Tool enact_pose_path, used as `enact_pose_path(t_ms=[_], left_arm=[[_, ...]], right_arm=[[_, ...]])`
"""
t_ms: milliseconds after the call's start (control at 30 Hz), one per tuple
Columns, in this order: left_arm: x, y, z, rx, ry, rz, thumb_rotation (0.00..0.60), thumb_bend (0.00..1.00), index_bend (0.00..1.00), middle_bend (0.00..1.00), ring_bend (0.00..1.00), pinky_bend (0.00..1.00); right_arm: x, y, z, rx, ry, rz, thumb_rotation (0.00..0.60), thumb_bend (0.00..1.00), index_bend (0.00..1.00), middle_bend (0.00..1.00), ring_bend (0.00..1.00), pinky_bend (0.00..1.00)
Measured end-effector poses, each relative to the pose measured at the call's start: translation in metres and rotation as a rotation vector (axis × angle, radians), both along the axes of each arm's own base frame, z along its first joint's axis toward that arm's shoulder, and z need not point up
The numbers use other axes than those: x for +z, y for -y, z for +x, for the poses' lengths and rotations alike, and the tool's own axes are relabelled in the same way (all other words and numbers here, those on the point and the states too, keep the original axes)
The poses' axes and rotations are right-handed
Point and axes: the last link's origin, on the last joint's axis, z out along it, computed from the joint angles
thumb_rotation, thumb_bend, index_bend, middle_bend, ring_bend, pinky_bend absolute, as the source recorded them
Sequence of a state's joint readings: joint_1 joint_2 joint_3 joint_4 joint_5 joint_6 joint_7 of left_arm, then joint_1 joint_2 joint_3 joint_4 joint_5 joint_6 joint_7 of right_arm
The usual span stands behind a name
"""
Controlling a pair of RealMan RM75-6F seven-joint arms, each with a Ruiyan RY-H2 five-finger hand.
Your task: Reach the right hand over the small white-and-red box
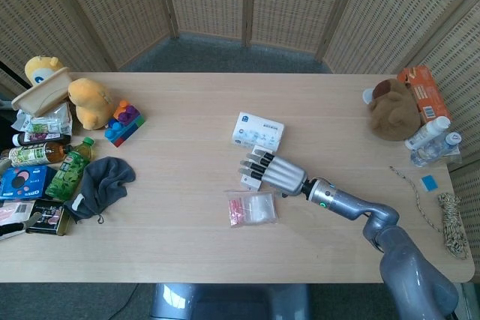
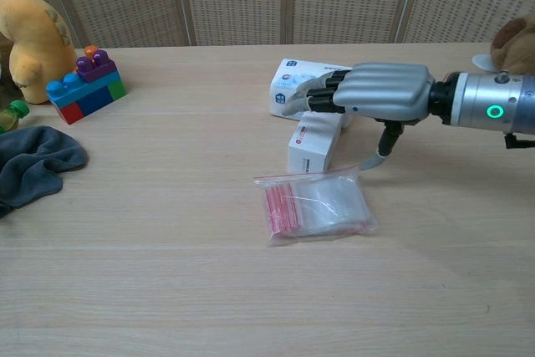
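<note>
Your right hand (image 1: 274, 172) (image 2: 378, 98) sits at frame centre in the head view, palm down, fingers (image 2: 322, 89) stretched out flat and side by side toward the left of the frame, thumb hanging down below the palm. It holds nothing. The fingers lie over the far end of the small white-and-red box (image 1: 256, 171) (image 2: 314, 140); from the chest view you cannot tell whether they touch the box top or hover just above it.

The box lies lengthwise at centre frame, its near end showing clear of the hand in the chest view. Its far end is just beside the white tissue pack (image 1: 257, 131) (image 2: 294, 85), which lies behind it toward the upper centre. Just below the box, a clear zip bag with red strips (image 1: 251, 208) (image 2: 316, 205) lies flat on the wooden table (image 1: 187, 185) (image 2: 150, 248); the thumb tip hangs near its upper right corner.

Your left hand's fingertips show at the left edge of the head view.

Far right of the head view: a brown plush toy (image 1: 391, 110) and an orange box (image 1: 424, 94). Far left: a yellow plush toy (image 1: 90, 103) (image 2: 29, 31), a stack of coloured building blocks (image 1: 124, 122) (image 2: 86, 84), a dark grey cloth (image 1: 101, 183) (image 2: 33, 165) and a green bottle (image 1: 71, 170).
</note>
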State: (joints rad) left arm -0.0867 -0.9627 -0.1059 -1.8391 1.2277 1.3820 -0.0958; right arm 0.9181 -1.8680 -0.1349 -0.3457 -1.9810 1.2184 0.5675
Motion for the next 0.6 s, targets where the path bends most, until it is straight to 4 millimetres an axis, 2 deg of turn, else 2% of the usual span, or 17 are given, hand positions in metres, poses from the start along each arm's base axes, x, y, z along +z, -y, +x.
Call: enact_pose_path(t_ms=[333, 600], left_arm=[[0.001, -0.001, -0.001, 0.000, 0.007, 0.000, 0.600, 0.00, 0.03, 0.00, 0.00, 0.00], [0.001, 0.000, 0.000, -0.002, 0.008, -0.001, 0.600, 0.00, 0.03, 0.00, 0.00, 0.00]], right_arm=[[-0.006, 0.021, 0.003, 0.023, -0.150, -0.068, 0.600, 0.03, 0.02, 0.01, 0.00, 0.14], [-0.011, 0.017, 0.005, 0.043, -0.158, -0.051, 0.600, 0.05, 0.44, 0.04, 0.00, 0.16]])
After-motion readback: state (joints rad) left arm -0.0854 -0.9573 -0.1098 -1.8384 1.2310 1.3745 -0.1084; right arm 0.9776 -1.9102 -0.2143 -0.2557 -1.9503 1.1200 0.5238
